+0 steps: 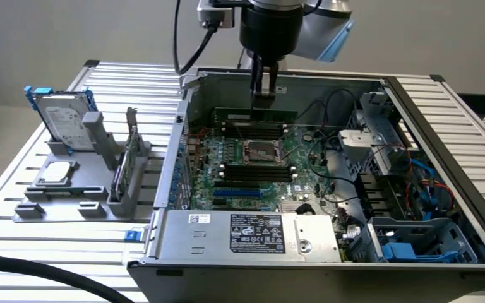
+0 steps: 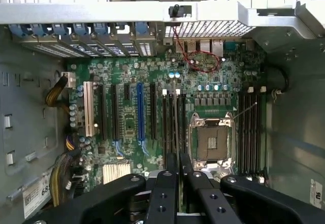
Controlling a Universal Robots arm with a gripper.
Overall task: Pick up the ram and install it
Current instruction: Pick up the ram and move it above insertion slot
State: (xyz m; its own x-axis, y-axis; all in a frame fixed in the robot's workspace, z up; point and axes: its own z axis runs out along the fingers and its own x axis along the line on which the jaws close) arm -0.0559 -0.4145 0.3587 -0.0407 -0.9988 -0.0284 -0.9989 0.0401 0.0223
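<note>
Dark-green and thin, the ram (image 1: 230,116) is pinched by its long edge between the nearly closed fingers of the gripper (image 1: 264,102). It hangs directly under the gripper, just above the black memory slots (image 1: 255,130) and beside the CPU socket (image 1: 262,150). Seating it well likely calls for holding the stick upright and parallel to one slot, centred between the white end latches (image 2: 164,91). Pressure should go straight down and evenly, since any tilt could jam one end.
</note>
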